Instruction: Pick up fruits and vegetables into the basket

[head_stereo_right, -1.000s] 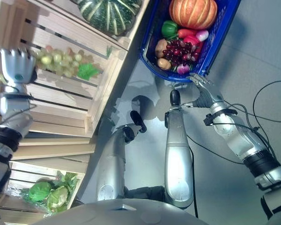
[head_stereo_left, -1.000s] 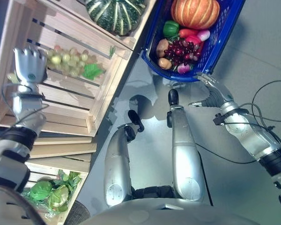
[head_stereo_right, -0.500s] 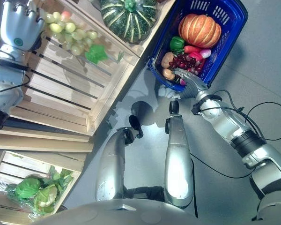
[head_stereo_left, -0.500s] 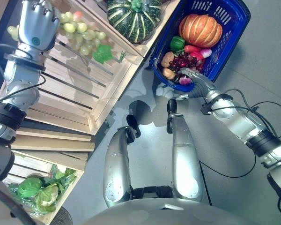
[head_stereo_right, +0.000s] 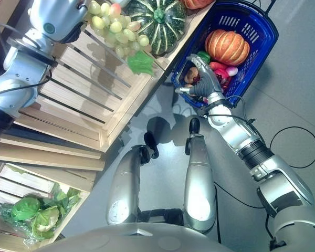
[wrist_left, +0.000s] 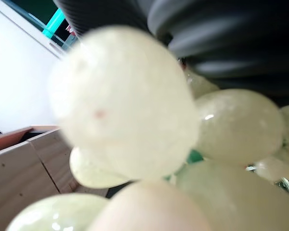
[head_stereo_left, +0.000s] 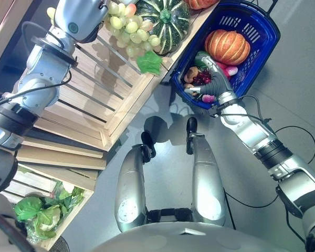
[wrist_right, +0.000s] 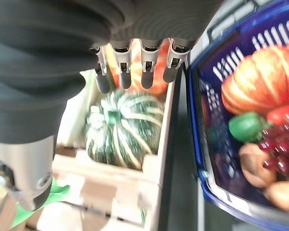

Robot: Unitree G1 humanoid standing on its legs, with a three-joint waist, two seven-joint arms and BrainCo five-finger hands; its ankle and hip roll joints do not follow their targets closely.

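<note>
A bunch of green grapes [head_stereo_left: 127, 23] with a green leaf [head_stereo_left: 149, 62] hangs from my left hand [head_stereo_left: 79, 21], which is shut on it above the wooden crate, beside a striped green squash [head_stereo_left: 165, 18]. In the left wrist view the grapes [wrist_left: 125, 96] press close against the hand's cover. The blue basket [head_stereo_left: 268, 37] stands on the floor to the right and holds an orange pumpkin [head_stereo_left: 227, 46], a green pepper, red grapes and potatoes. My right hand [head_stereo_left: 214, 79] hovers over the basket's near rim, its fingers [wrist_right: 135, 67] straight and holding nothing.
Slatted wooden crates [head_stereo_left: 79, 100] are stacked on the left; the top one carries the squash [wrist_right: 120, 127] and an orange fruit [head_stereo_left: 199, 3]. A lower crate holds cabbages [head_stereo_left: 39, 215]. Grey floor lies between crates and basket.
The camera has shifted. My left hand lifted the green grapes off the crate slats and carried them toward the squash. My right hand rose from below the basket to over its near rim.
</note>
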